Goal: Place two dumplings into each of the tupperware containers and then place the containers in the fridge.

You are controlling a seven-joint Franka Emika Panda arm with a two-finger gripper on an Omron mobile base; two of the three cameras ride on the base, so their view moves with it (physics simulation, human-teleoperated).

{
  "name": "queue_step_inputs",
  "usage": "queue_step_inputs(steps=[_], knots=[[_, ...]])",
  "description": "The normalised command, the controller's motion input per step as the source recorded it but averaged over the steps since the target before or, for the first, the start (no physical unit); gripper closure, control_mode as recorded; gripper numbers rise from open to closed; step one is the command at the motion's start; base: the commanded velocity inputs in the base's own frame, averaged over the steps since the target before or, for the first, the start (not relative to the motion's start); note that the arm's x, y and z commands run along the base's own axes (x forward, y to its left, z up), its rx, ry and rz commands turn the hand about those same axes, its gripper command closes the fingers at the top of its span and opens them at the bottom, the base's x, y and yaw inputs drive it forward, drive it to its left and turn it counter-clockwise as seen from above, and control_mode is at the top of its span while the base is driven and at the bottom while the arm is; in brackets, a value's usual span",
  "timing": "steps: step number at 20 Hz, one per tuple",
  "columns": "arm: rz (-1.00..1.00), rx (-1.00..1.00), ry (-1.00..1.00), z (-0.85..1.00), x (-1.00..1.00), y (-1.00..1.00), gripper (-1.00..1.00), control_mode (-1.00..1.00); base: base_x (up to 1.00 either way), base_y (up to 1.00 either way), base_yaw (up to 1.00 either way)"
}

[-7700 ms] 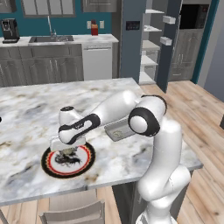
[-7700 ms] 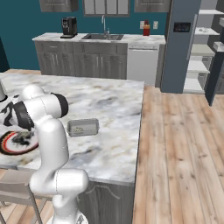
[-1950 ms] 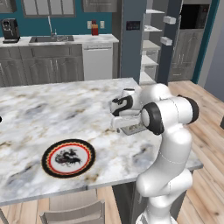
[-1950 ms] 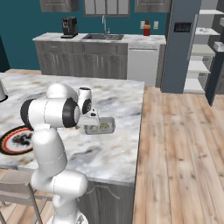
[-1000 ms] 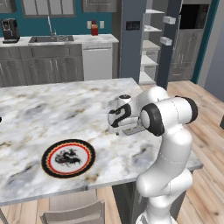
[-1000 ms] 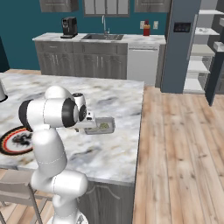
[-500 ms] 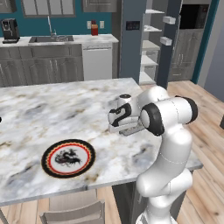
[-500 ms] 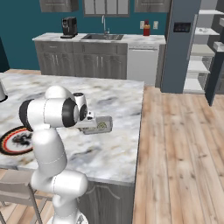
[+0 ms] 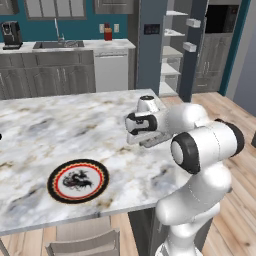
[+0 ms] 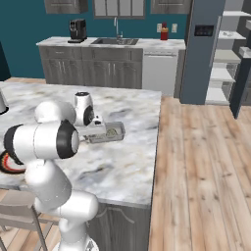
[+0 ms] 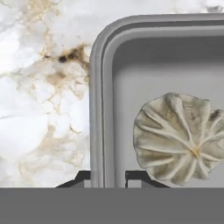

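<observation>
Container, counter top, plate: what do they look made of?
Container: looks like matte pale grey plastic, moulded rounded rim. Counter top: polished-looking marble or imitation, white with tan and grey veins. Plate: probably glazed ceramic, dark patterned rim, white centre; rendered, so unsure.

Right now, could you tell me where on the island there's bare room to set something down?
Bare marble lies between the plate and the container, and behind both toward the sink-side edge. It is crowded at the container, where the gripper pinches the rim beside a dumpling.

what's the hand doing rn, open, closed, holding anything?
Hand: closed on the rim of the tupperware container, one finger on each side of the wall; a dumpling lies inside.
</observation>
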Motion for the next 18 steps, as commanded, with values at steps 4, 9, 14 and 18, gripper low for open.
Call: queue_step_inputs(steps=[4,9,14,18], knots=[[0.34,-0.09,0.00,0.65,-0.76,-0.35,1.00,-1.00,0.00,0.00,0.00],[0.59,-0.12,0.00,0.22,-0.72,-0.29,1.00,-1.00,0.00,0.00,0.00],[0.75,-0.08,0.00,0.01,-0.38,-0.16,1.00,-1.00,0.00,0.00,0.00],[0.77,-0.04,0.02,0.04,-0.21,-0.14,1.00,-1.00,0.00,0.00,0.00]])
